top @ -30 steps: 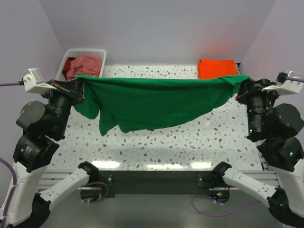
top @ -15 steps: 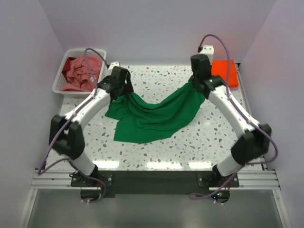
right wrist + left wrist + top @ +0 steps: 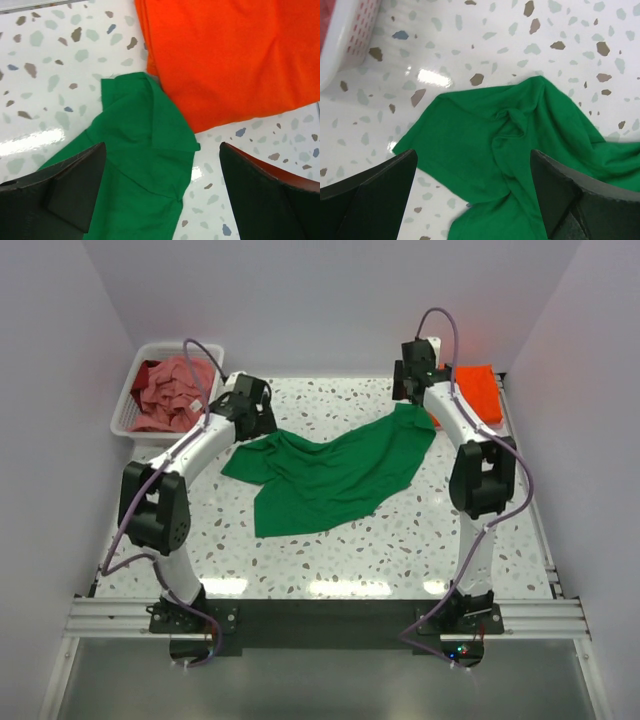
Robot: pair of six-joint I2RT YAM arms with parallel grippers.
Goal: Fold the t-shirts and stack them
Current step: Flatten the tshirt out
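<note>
The green t-shirt (image 3: 330, 470) lies loose and crumpled on the speckled table, spread from left of centre to the back right. My left gripper (image 3: 257, 426) hovers open above its left corner (image 3: 520, 140), with the fingers wide apart and nothing between them (image 3: 472, 190). My right gripper (image 3: 411, 398) hangs open over the shirt's right corner (image 3: 135, 150), and that gripper (image 3: 162, 190) grips no cloth. The folded orange t-shirt (image 3: 478, 390) lies at the back right, its edge (image 3: 225, 55) touching the green corner. The pink t-shirt (image 3: 170, 390) is bunched in the basket.
A white slatted basket (image 3: 125, 412) stands at the back left corner, its wall (image 3: 345, 35) close to my left gripper. Grey walls close in the back and both sides. Bare speckled table (image 3: 400, 550) lies in front of the green shirt.
Both grippers have opened and let go of the green shirt, which has dropped flat on the table. Both arms have moved down and inward.
</note>
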